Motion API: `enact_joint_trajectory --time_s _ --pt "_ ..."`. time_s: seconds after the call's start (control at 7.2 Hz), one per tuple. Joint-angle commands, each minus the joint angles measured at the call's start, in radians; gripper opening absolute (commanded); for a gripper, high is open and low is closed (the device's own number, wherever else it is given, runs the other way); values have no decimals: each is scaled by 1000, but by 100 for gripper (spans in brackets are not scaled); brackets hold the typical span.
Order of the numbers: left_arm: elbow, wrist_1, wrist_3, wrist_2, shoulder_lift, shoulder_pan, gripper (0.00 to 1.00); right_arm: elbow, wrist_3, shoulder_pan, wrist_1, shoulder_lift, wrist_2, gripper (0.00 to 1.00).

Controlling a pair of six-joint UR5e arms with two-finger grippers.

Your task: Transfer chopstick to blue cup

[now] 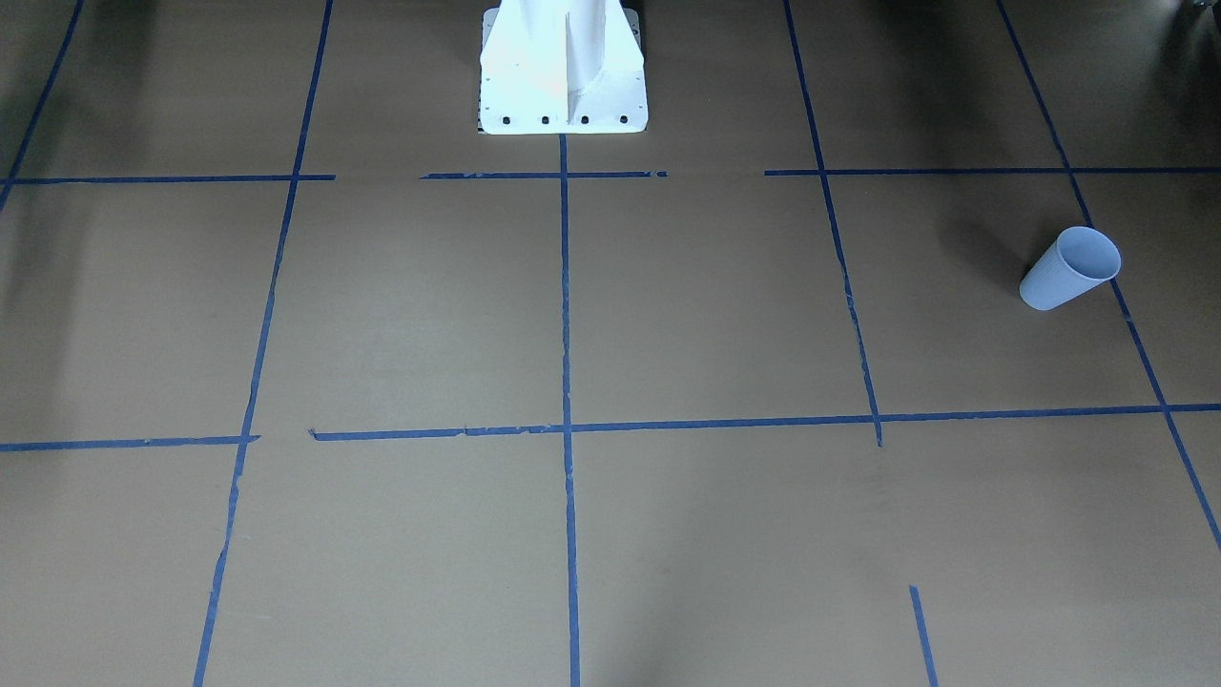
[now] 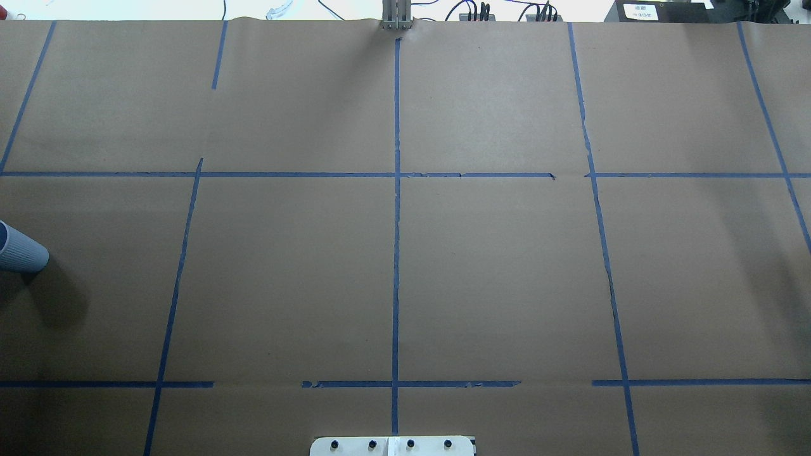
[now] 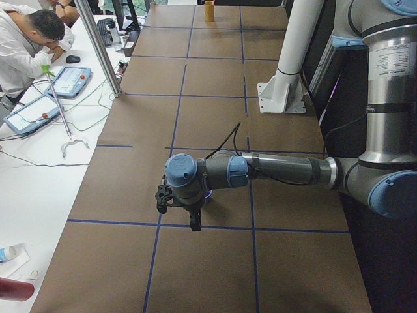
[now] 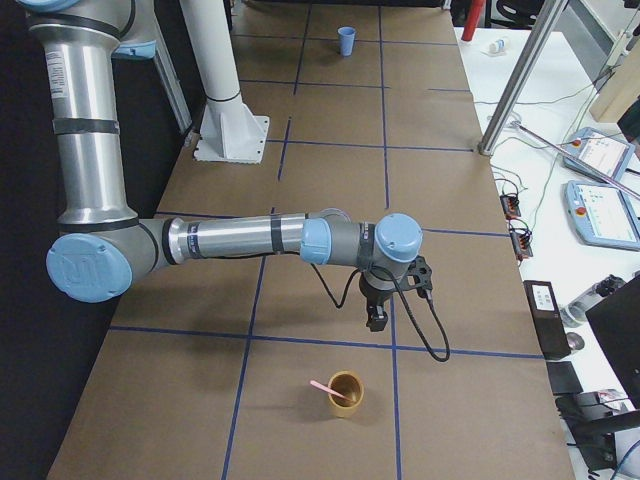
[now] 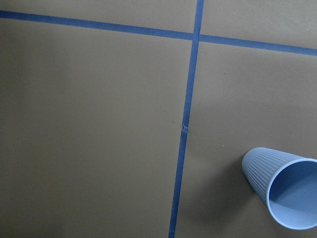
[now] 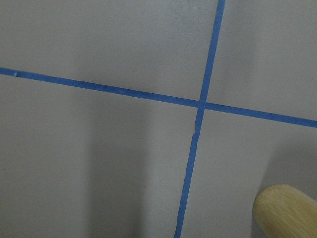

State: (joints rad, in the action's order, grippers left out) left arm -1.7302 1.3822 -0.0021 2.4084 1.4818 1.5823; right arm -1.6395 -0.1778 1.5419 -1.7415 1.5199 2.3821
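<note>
left arm (image 3: 280, 171) stretched flat across mid-frame, left gripper (image 3: 193, 225) pointing down | right arm (image 4: 240, 238) same deal, right gripper (image 4: 377, 320) down | honestly I can't tell either grip state

No legible text or numbers, white label (image 2: 645, 10) too blurred

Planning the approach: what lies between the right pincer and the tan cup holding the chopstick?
Exterior right view: only bare brown paper and one blue tape line between right pincer and tan cup.

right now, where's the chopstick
In the exterior right view, the pink chopstick leans in the tan cup at the table's robot-right end, near the right gripper.
</note>
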Motion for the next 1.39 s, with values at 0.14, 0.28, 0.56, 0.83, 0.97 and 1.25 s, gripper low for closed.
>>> enact_joint_trajectory --time_s 0.14,0.28,0.56,0.83,0.97,1.25 --pt "-32 11 88 -37 -18 -1 100 -3 -8 0 17 35 5 100" --pt "-44 11 88 -38 -20 -1 100 0 -8 0 51 43 3 100" --pt "-43 23 97 -35 -40 -1 100 1 -2 0 139 95 8 100" --pt "-46 26 99 -28 -46 -7 100 -5 8 0 197 128 20 100" --pt "-51 40 99 -26 -55 -8 100 -5 1 0 198 132 22 100" --pt "-40 98 82 -25 -55 -89 100 -14 8 -2 200 132 34 100"
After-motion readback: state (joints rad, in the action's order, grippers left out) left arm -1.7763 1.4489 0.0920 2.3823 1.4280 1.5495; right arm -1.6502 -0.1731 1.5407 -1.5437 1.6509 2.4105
